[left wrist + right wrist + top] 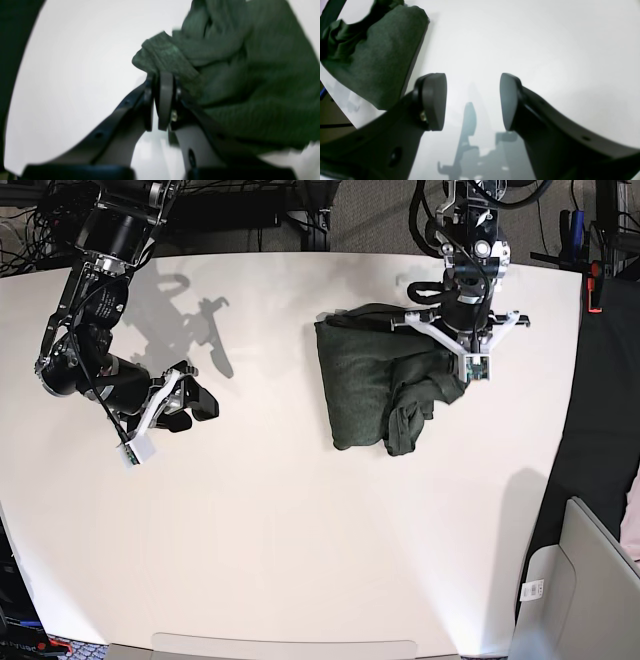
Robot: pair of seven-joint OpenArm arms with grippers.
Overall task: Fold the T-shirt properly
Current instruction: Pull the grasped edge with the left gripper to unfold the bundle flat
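Left wrist view: left gripper fills the foreground, its jaws pressed together on a bunched fold of the T-shirt; the cloth rises in a lump above the fingertips and spreads off to the right over the white table.
Right wrist view: right gripper has its jaws standing well apart with nothing between them, only bare table and its own shadow below; a flat part of the T-shirt lies off at the upper left, well apart from the pads.
Base view: T-shirt sits toward the table's far edge, right of centre, already gathered into a rough block; a loose sleeve or fold hangs crumpled at its near right corner. Left gripper is at the shirt's right side; right gripper waits near the table's left edge.
Progress: partly folded, I judge; the body looks doubled over, but the right side is wrinkled and untucked.
Left to do: likely lay the pinched part flat and square the block.
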